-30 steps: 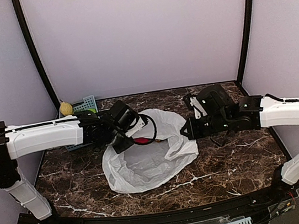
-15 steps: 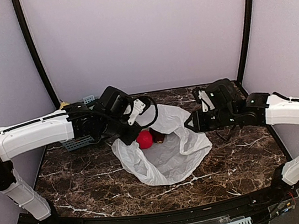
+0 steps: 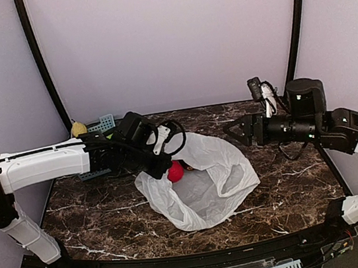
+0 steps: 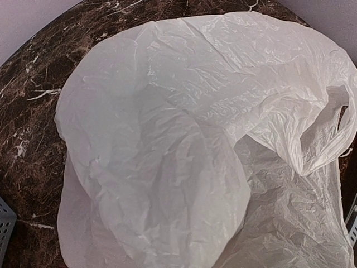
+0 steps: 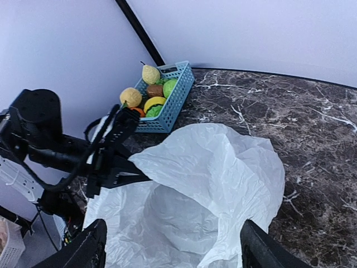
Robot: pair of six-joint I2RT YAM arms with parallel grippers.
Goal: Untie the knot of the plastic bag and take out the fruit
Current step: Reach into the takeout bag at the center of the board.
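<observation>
Two grippers at one white plastic bag (image 3: 206, 187), lying open-mouthed on the dark marble table (image 3: 96, 212).
We note the left gripper (image 3: 159, 168) with its fingers closed thin on the bag's far-left rim, holding that edge raised off the tabletop. Just right of it sits a red fruit (image 3: 175, 171) at the bag's mouth; whether it is inside or just outside the plastic we cannot tell. The right gripper (image 3: 235, 128) hangs over the bag's far-right side, clear of it, with its fingers (image 5: 92, 248) spread wide and nothing between them. From the left wrist we see only crumpled bag and one loop handle (image 4: 321, 134) at the right. In the far-left corner a blue lattice basket (image 5: 173, 97) holds mixed fruits (image 5: 131, 96), yellow, green and brown, apart from the bag.
</observation>
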